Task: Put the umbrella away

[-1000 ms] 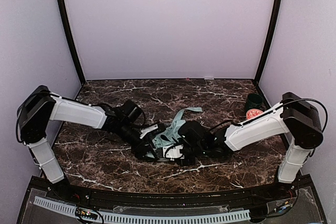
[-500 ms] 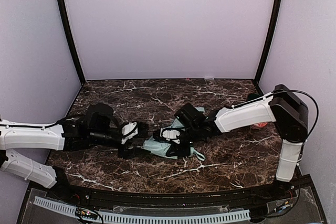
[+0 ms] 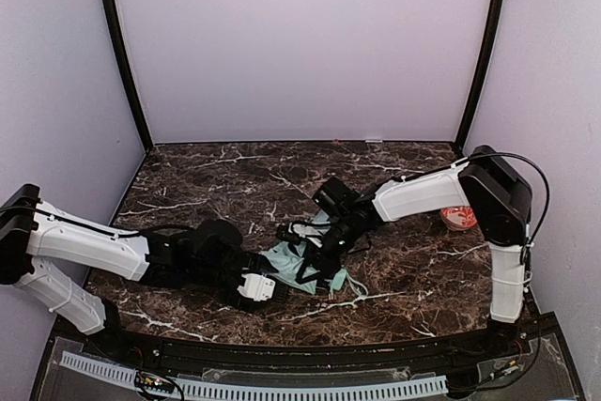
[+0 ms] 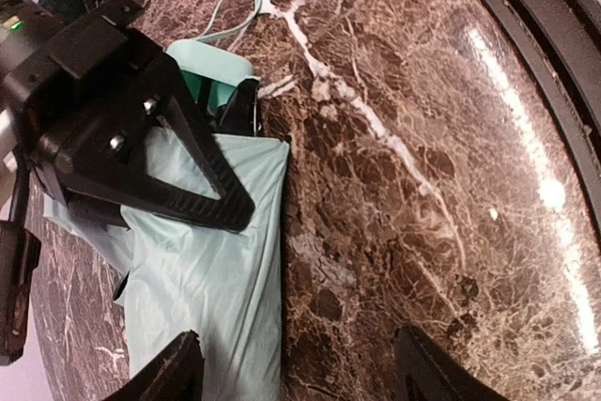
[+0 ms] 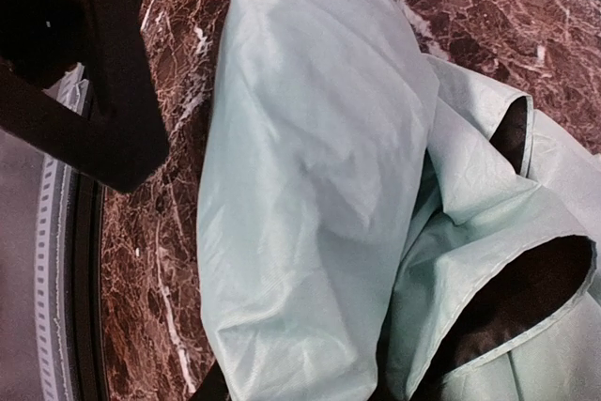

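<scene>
On the marble table point(image 3: 404, 274), the right gripper point(image 3: 313, 249) pinches the umbrella point(image 3: 293, 266) by its mint canopy, jaws narrow. The left gripper point(image 4: 299, 375) hovers beside it, jaws wide, holding nothing.

The umbrella point(image 3: 293, 265) is laid flat near the middle of the bench point(image 3: 207, 176), somewhat toward the front edge. The left claw point(image 4: 300, 377) is placed at the umbrella's left front side, with one fingertip point(image 4: 178, 368) held over the fabric edge and the other over bare bench. The right claw point(image 3: 315, 255) is set on the umbrella from behind and right. A bowl point(image 3: 457, 218) is found at the far right beside the right arm, well apart from the umbrella.
</scene>
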{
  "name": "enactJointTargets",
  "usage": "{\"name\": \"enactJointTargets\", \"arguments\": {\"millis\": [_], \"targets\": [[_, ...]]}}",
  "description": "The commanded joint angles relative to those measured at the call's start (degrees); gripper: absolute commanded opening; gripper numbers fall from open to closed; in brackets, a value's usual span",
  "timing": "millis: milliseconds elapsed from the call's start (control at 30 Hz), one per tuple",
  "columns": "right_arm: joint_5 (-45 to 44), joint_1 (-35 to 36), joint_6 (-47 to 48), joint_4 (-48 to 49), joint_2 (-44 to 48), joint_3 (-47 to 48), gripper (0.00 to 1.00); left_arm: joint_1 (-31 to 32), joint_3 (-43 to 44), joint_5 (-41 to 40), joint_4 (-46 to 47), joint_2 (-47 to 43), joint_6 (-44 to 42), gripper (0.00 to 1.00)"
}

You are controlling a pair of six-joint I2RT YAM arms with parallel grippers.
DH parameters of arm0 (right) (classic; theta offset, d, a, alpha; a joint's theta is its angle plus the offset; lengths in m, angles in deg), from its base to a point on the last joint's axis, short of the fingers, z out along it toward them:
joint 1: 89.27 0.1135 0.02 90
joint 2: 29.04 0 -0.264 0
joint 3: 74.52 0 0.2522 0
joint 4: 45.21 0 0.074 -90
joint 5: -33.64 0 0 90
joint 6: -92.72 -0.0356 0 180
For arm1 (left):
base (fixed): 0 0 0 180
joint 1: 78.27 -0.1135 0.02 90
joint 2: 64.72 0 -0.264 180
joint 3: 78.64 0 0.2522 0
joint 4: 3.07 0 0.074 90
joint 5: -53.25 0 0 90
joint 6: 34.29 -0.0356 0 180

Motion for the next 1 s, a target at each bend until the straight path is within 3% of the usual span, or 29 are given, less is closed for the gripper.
{"name": "enactJointTargets", "arguments": {"millis": [0, 300, 600, 667, 800, 967], "targets": [[0.0, 0.8, -1.8, -14.9, -4.9, -2.7, 0.14, 1.2, 0.7, -4.3, 5.9, 1.7, -6.2, 0.73], [1.4, 0.9, 0.1, -18.1, -6.1, -1.4, 0.13, 1.5, -1.1, -0.6, 11.0, 1.2, -3.8, 0.76], [1.8, 0.9, 0.5, -17.3, -5.4, -0.1, 0.14, 1.4, 3.7, -9.2, 4.8, 13.1, -1.1, 0.76], [1.2, 0.9, 0.8, -17.2, -5.3, 0.1, 0.15, 1.5, 7.1, -10.8, -1.4, 16.6, 0.2, 0.74], [-2.1, 0.1, -1.7, -13.7, -3.0, -0.6, 0.27, 1.6, 12.5, -9.1, -12.8, 19.6, 7.3, 0.61], [-5.4, -2.4, -6.4, -8.3, -0.3, -0.2, 0.49, 1.5, 16.1, -4.0, -24.4, 22.4, 10.8, 0.59]]}}
